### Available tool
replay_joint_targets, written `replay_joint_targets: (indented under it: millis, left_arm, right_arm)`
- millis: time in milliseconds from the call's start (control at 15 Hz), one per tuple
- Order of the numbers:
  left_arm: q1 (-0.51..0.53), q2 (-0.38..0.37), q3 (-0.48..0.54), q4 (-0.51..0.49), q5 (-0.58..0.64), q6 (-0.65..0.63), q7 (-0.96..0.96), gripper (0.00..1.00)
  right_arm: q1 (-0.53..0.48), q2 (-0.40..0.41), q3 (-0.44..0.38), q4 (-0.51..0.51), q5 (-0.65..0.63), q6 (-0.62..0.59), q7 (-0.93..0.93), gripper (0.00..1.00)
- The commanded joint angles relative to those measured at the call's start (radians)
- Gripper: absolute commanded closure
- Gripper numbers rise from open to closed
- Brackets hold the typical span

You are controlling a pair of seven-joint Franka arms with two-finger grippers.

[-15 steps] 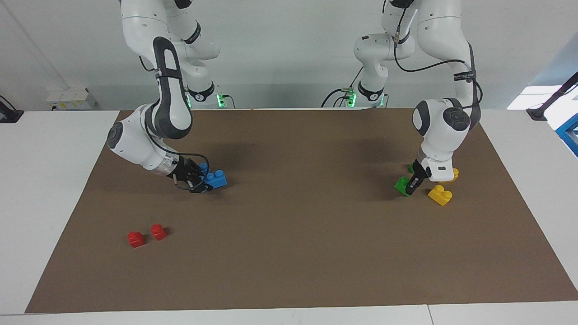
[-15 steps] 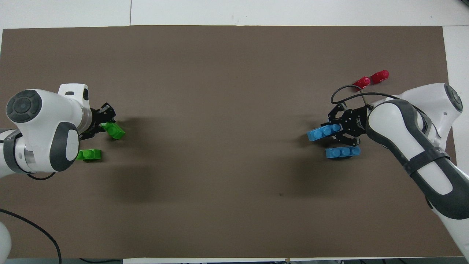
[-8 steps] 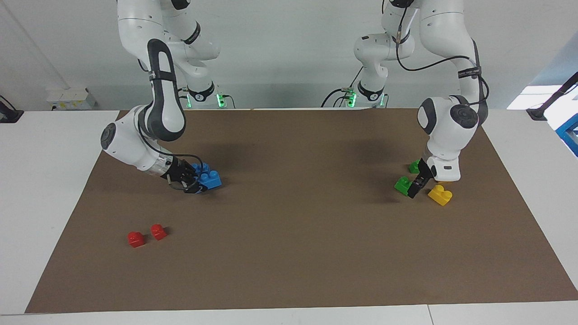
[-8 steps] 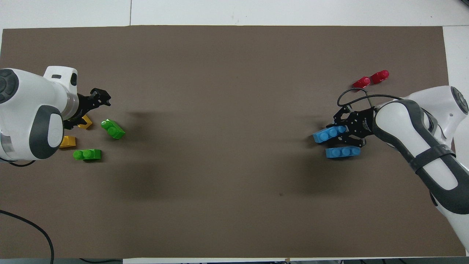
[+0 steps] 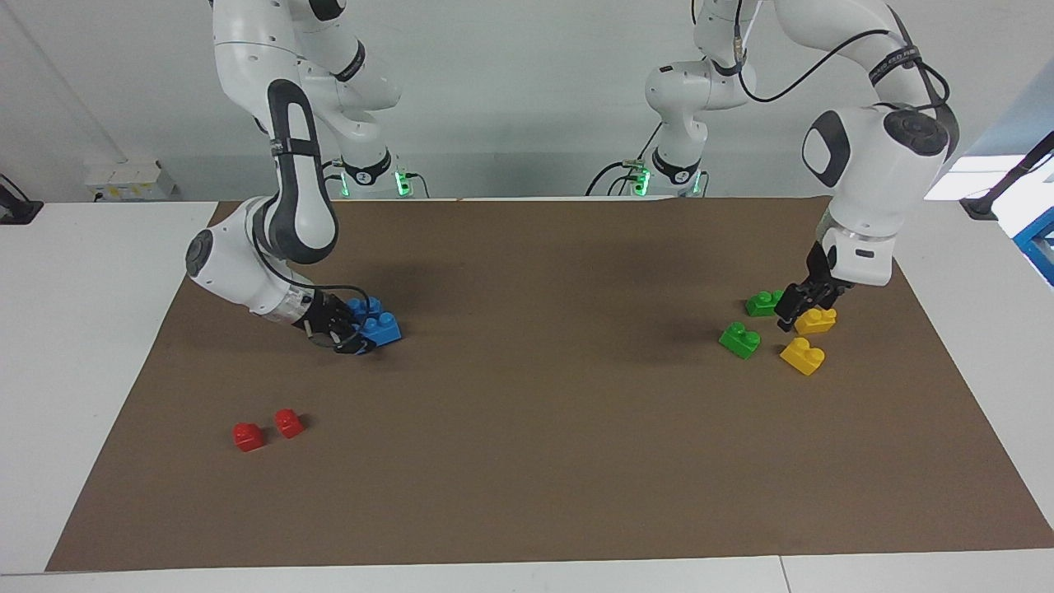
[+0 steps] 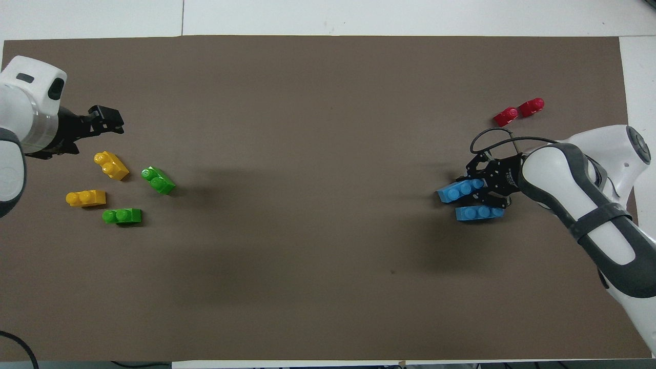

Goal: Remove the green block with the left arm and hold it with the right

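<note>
Two green blocks lie on the brown mat at the left arm's end. One (image 5: 739, 339) (image 6: 158, 180) is farther from the robots, the other (image 5: 764, 303) (image 6: 122, 216) is nearer. My left gripper (image 5: 792, 315) (image 6: 106, 119) is raised, open and empty, over the mat beside the yellow bricks and apart from both green blocks. My right gripper (image 5: 361, 338) (image 6: 464, 190) is low on the mat at the right arm's end, shut on a blue three-stud brick (image 5: 380, 327) (image 6: 457, 190).
Two yellow two-stud bricks (image 6: 111, 165) (image 6: 85, 198) lie next to the green blocks. A second blue brick (image 6: 479, 212) lies just nearer to the robots than the held one. Two red bricks (image 5: 247, 436) (image 5: 288, 422) lie farther out at the right arm's end.
My left gripper has left the farther green block, risen and drawn back toward the mat's edge; the block stays on the mat. My right gripper has shifted slightly with the blue brick.
</note>
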Motion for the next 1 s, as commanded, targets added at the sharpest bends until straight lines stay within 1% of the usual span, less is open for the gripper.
replay_joint_targets:
  millis: [0,67,133,200,333,400,467,533,667,800,867,933]
  left_arm:
    - [0.021,-0.093,-0.006,0.002,-0.008,-0.099,0.142,0.00]
    - [0.019,-0.122,-0.007,0.002,-0.008,-0.135,0.156,0.00]
    - [0.014,-0.151,-0.009,0.003,-0.008,-0.156,0.160,0.00]
    - [0.011,-0.173,-0.009,0.003,-0.008,-0.181,0.160,0.00]
    - [0.007,-0.200,-0.012,0.018,-0.008,-0.234,0.160,0.00]
    - [0.007,-0.208,-0.012,0.032,-0.010,-0.270,0.160,0.00]
    - [0.007,-0.208,-0.013,0.054,-0.010,-0.297,0.160,0.00]
    - [0.007,-0.208,-0.014,0.080,-0.013,-0.328,0.160,0.00]
    - [0.001,-0.208,-0.009,0.114,-0.016,-0.392,0.161,0.00]
    - [-0.013,-0.204,-0.003,0.143,-0.019,-0.457,0.161,0.00]
    - [-0.033,-0.196,0.000,0.169,-0.024,-0.492,0.163,0.00]
    - [-0.067,-0.187,0.026,0.187,-0.027,-0.518,0.163,0.00]
  right_arm:
    - [-0.007,-0.010,0.008,-0.017,-0.022,0.019,-0.016,1.00]
    - [-0.006,-0.010,0.008,-0.017,-0.022,0.024,-0.010,0.86]
    - [-0.003,-0.010,0.008,-0.020,-0.022,0.036,-0.001,0.59]
    - [0.002,-0.010,0.008,-0.023,-0.022,0.044,0.001,0.39]
    - [0.013,-0.010,0.008,-0.023,-0.022,0.044,0.014,0.21]
    - [0.014,-0.012,0.008,-0.023,-0.022,0.042,0.027,0.14]
    - [0.014,-0.016,0.009,-0.023,-0.022,0.038,0.040,0.09]
    - [0.020,-0.019,0.011,-0.023,-0.022,0.032,0.063,0.07]
    - [0.051,-0.029,0.009,-0.022,-0.022,0.032,0.100,0.05]
    - [0.057,-0.030,0.009,-0.019,-0.022,0.032,0.110,0.05]
    - [0.057,-0.032,0.009,-0.017,-0.022,0.032,0.111,0.05]
    - [0.057,-0.033,0.009,-0.014,-0.022,0.030,0.111,0.05]
